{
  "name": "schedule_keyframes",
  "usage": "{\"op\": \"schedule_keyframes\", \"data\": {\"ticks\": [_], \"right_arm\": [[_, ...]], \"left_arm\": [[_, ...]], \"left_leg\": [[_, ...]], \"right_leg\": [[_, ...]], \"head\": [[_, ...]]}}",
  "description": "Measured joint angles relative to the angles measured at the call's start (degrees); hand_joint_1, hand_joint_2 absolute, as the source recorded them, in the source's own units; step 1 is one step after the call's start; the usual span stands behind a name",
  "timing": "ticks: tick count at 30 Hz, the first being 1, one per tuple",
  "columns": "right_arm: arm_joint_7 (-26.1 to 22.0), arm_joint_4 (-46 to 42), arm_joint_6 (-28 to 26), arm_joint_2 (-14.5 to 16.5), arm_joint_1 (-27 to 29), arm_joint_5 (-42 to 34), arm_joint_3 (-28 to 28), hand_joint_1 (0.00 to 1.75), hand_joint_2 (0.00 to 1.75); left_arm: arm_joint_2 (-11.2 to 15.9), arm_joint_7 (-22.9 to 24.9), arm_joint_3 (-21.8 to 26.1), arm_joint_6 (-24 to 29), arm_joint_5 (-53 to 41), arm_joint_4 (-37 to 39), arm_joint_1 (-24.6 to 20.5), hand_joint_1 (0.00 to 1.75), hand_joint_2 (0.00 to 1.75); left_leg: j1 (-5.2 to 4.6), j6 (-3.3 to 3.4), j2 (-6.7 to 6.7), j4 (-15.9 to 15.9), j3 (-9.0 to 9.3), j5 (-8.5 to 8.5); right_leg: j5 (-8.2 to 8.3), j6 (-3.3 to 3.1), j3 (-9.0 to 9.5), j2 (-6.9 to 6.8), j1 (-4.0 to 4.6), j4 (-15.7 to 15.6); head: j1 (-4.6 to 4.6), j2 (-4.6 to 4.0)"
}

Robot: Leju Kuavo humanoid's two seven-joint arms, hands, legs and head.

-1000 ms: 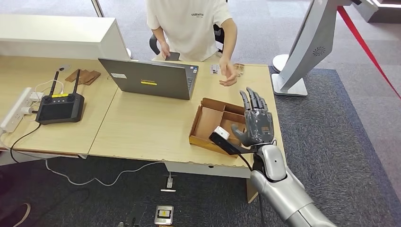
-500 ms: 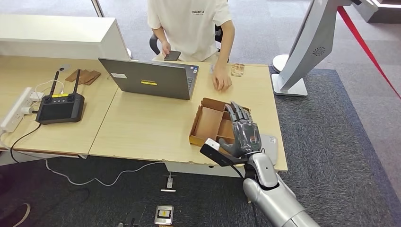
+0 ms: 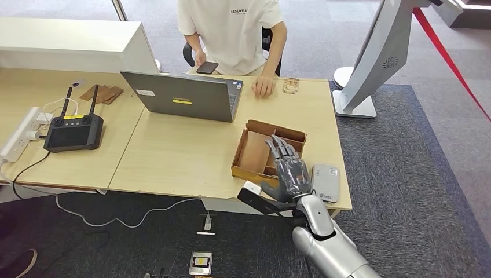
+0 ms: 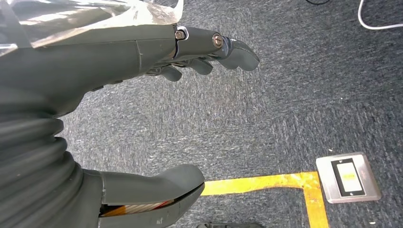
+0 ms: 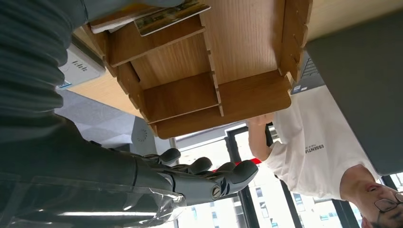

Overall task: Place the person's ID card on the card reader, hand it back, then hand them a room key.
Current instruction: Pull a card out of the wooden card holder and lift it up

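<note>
Overhead, light wooden table [image 3: 173, 156] on grey carpet [image 3: 405, 150]. Right hand [image 3: 288, 169] hovers over wooden tray [image 3: 253, 152], fingers spread, holding nothing. Card reader [image 3: 325, 175] lies just beside tray at table edge. Cards [image 5: 166, 13] sit in a tray compartment. Left hand [image 4: 142, 52] open above carpet. Person [image 3: 231, 29] sits opposite, behind laptop [image 3: 182, 95].

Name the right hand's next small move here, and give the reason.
Probably draw the open right hand back from the wooden tray, toward the table's front edge. The hand holds nothing and hovers over the tray with its fingers spread, cards lie in the compartment beside it, and the card reader seems to bear no card.
</note>
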Motion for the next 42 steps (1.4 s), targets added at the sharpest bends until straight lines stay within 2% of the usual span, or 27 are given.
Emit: {"op": "schedule_keyframes", "data": {"ticks": [13,19,30,42], "right_arm": [[0.2,1.0,1.6,0.4,1.1,0.0,2.1,0.00,1.75],[5.1,3.4,1.4,0.6,1.3,2.7,3.3,0.00,1.75],[9.6,8.6,-1.6,0.3,1.1,6.5,4.4,0.00,1.75],[10.3,11.9,-3.8,-0.4,0.9,7.3,4.7,0.00,1.75]], "left_arm": [[0.1,0.0,0.0,0.1,0.5,0.0,0.2,0.00,1.75],[0.1,0.0,0.0,0.2,0.8,0.0,0.4,0.00,1.75],[0.3,0.2,0.0,0.2,0.8,0.0,0.6,0.00,1.75],[0.3,0.3,-0.1,0.2,0.7,0.0,0.6,0.00,1.75]], "left_leg": [[0.00,0.00,0.00,0.0,0.00,0.00],[0.00,0.00,0.00,0.0,-0.01,0.00],[0.00,0.00,0.00,0.0,0.00,0.00],[0.00,0.00,0.00,0.0,0.00,0.00]], "right_leg": [[0.00,0.00,0.00,0.00,0.00,0.0],[0.00,0.00,0.01,0.00,0.00,0.0],[0.00,0.00,0.00,0.00,0.00,0.0],[0.00,0.01,0.01,0.00,0.00,0.0]], "head": [[0.00,0.00],[0.00,0.00],[0.00,0.00],[0.00,0.00]]}}
